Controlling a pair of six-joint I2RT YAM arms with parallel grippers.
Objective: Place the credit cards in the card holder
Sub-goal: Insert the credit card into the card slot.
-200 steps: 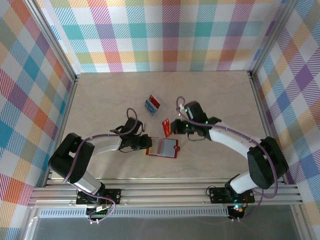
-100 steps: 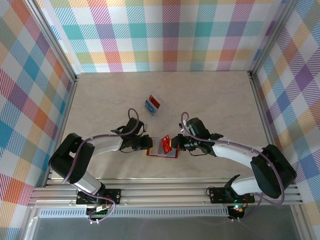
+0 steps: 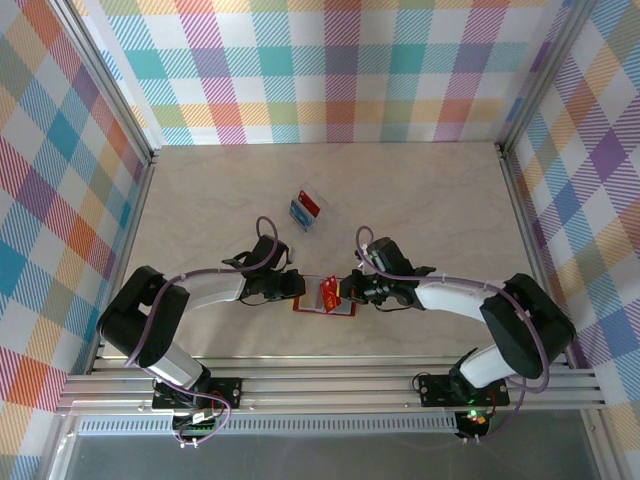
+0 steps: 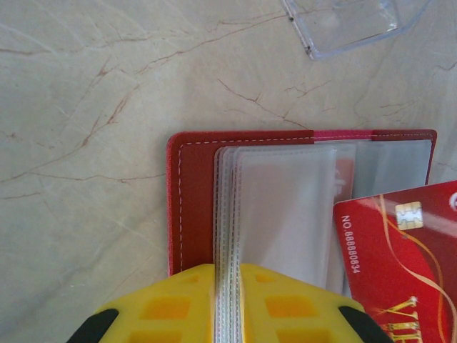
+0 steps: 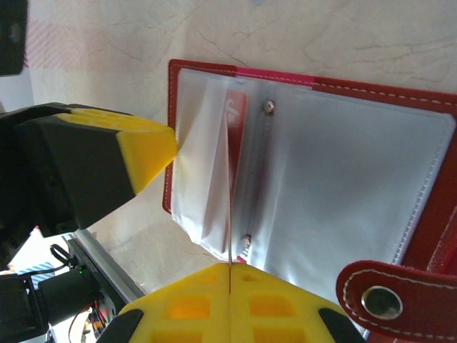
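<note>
Right gripper (image 5: pixel 230 286): fully closed, pinching the red card (image 4: pixel 400 264) by its right end, so the card stands on edge between the yellow fingers.
Left gripper (image 4: pixel 227 296): nearly closed, clamped on the near edge of the pale sleeves (image 4: pixel 278 207) of the card holder (image 4: pixel 191 207), pinning them to the table (image 3: pixel 200 200).
Card holder: lies open and flat between the two grippers, red cover down, its snap tab (image 5: pixel 378 293) on the right-hand side.
Deciding relation: the sleeves lie directly left of the right gripper, and the card's free edge points left at them. In the right wrist view that edge is still above the fanned sleeves, with red showing through one.
Nearer arm: the right one carries the card, while the left only steadies the holder.
Judgement: the push should run leftward along the card's own plane; a tilt may buckle a sleeve instead of entering a slot.
Remaining credit cards (image 3: pixel 307 210): a blue and a red one, farther back in the clear case (image 4: pixel 350 21), well apart from both grippers.
</note>
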